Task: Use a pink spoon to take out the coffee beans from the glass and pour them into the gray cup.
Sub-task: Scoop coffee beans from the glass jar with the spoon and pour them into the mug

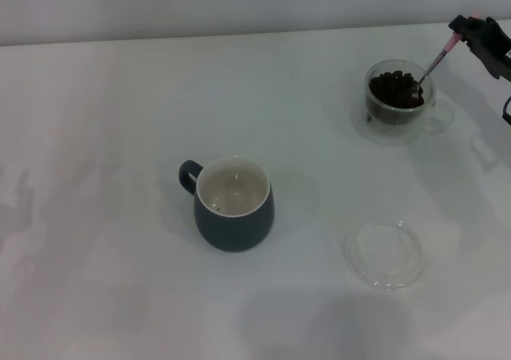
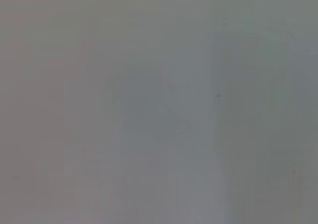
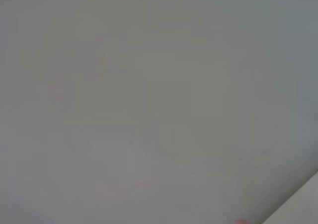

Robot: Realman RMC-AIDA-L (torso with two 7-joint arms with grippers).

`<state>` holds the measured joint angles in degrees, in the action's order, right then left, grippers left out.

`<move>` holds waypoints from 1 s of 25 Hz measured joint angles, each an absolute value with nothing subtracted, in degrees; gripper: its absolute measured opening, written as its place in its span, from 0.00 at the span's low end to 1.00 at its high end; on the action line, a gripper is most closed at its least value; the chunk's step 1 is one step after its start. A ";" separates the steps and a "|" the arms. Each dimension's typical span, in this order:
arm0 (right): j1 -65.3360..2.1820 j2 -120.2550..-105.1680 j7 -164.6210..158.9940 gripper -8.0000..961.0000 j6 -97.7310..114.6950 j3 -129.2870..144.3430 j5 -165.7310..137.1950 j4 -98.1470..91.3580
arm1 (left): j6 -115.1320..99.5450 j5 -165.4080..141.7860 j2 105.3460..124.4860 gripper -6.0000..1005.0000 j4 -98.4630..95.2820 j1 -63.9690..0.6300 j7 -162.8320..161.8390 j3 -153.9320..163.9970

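The pink spoon [image 1: 435, 61] slanted down into the glass [image 1: 399, 92], its metal end sunk among the coffee beans [image 1: 396, 89] and its pale pink handle rising up and to the right, away from the rim. The right gripper [image 1: 463, 33] was clamped on the top of that handle at the far right edge of the head view, its dark fingers [image 1: 479, 34] closed around the pink tip. The glass stood on the far right part of the white worktop [image 1: 120, 136], nearly full of dark beans, its clear side handle turned to the right.

The gray cup [image 1: 233, 204] sat well apart from the glass, nearer the robot and toward the middle of the worktop, upright, its loop handle pointing left and its cream inside holding only a few dark specks. A shallow clear round dish [image 1: 385, 254] lay flat to the right of the cup and nearer the robot than the glass, touching neither.

The left gripper did not appear in any view. Both wrist views showed only blank pale surface; a small pink speck [image 3: 241, 221] showed at the edge of the right wrist view.
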<state>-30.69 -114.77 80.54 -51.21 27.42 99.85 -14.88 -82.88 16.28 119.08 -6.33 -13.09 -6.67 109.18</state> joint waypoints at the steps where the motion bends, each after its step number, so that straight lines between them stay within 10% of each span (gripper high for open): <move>1: -30.64 -114.77 79.90 0.16 -51.19 27.42 99.89 -14.88 | -82.88 16.29 119.09 0.37 -6.33 -13.10 -6.67 109.21; 25: -30.78 -115.22 72.99 0.16 -59.16 29.66 100.02 -13.16 | -82.47 16.15 119.36 0.37 -6.33 -12.58 -7.07 110.22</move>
<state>-30.78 -115.22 72.99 -59.16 29.66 100.02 -13.16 -82.47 16.15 119.36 -6.33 -12.58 -7.07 110.22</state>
